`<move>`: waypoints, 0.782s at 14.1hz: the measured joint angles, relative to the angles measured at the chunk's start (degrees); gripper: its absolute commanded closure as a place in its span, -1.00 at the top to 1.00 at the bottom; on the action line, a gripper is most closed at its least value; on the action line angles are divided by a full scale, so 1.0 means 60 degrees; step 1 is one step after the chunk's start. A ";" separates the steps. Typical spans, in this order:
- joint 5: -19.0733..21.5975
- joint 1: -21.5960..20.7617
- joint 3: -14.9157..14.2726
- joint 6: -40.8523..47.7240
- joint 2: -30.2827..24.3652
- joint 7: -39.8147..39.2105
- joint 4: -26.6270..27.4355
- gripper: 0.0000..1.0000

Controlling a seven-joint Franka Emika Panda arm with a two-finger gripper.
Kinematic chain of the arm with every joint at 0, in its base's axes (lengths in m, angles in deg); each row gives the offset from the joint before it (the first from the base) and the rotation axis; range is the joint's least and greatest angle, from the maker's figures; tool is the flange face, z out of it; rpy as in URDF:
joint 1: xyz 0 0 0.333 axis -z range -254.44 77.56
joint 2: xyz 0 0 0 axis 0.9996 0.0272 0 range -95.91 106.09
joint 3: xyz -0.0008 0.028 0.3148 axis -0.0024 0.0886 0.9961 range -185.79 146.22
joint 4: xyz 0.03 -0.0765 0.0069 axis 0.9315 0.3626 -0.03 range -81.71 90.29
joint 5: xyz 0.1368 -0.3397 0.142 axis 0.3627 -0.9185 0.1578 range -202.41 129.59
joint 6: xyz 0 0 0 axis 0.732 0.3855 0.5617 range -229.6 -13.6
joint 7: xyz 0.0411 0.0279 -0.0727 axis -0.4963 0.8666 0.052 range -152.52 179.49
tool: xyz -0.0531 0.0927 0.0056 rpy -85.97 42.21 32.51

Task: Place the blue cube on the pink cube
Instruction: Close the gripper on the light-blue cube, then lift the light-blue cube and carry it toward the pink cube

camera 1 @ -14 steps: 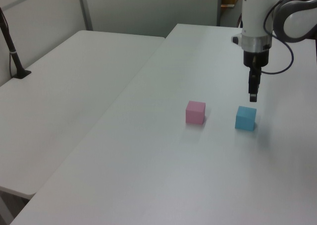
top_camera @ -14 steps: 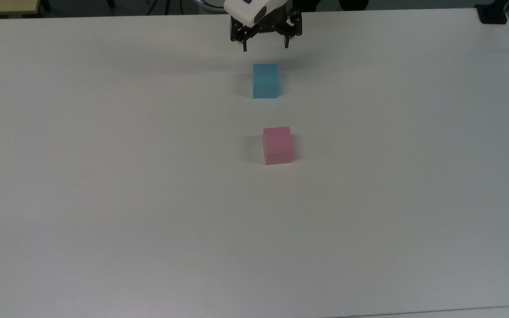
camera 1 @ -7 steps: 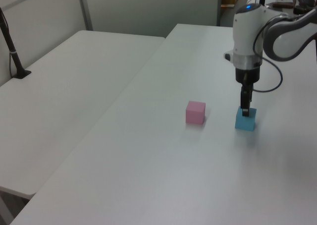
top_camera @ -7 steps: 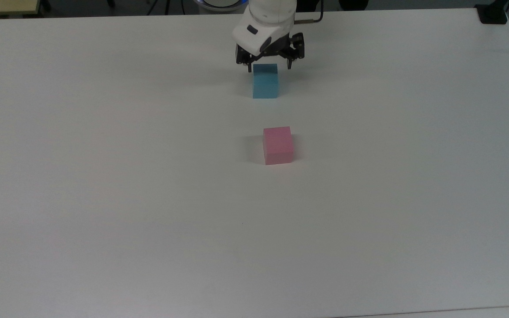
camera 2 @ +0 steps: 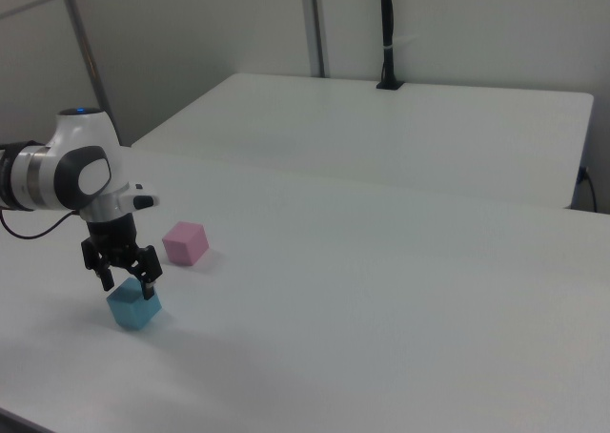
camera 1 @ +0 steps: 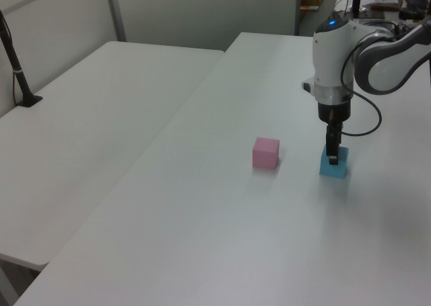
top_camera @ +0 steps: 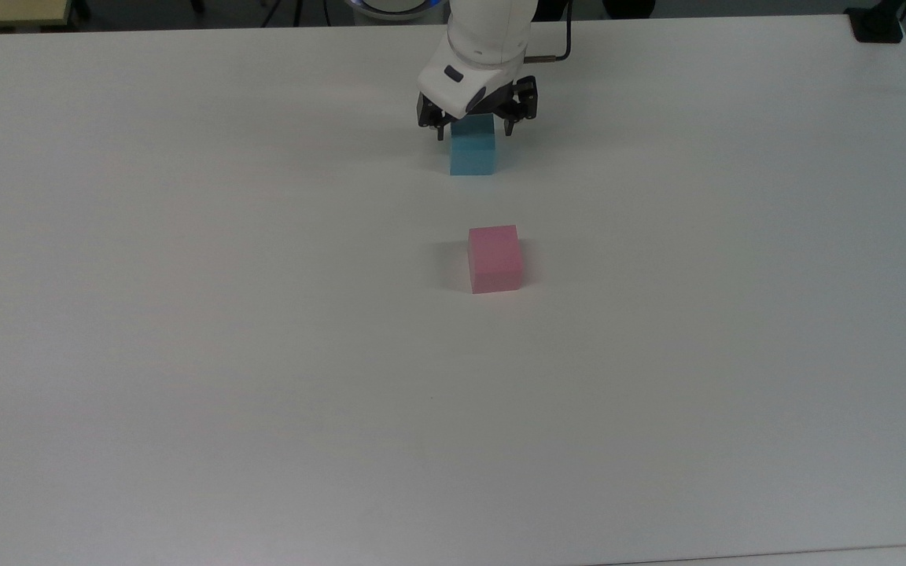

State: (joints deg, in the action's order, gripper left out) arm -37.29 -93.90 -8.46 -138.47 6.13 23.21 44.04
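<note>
The light-blue cube (top_camera: 473, 153) (camera 1: 335, 164) (camera 2: 134, 306) rests on the white table (top_camera: 185, 314). My gripper (top_camera: 473, 130) (camera 1: 333, 159) (camera 2: 128, 284) is lowered over it, open, one finger on each side of the cube's upper part. The pink cube (top_camera: 494, 259) (camera 1: 266, 152) (camera 2: 185, 242) stands apart on the table, nearer the camera in the top view and to the left view's left of the blue cube.
A second white table (camera 1: 87, 117) (camera 2: 410, 128) adjoins this one. A black post (camera 1: 17, 70) (camera 2: 388, 32) stands clamped at that table's far edge. A black clamp (top_camera: 878, 23) sits at the top view's upper right corner.
My gripper has come down from above and behind the blue cube until its open fingers straddle the cube. Both cubes stay where they were.
</note>
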 measured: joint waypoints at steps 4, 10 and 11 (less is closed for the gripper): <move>-0.0077 0.0001 0.0000 0.0000 0.0165 0.0002 0.0000 0.13; -0.0081 0.0129 -0.0002 0.0177 0.0206 0.0555 -0.0462 0.11; -0.0081 0.0199 -0.0003 0.0425 0.0201 0.0555 -0.0711 0.11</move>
State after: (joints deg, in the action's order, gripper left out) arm -37.77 -92.71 -8.49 -135.91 7.34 26.55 39.77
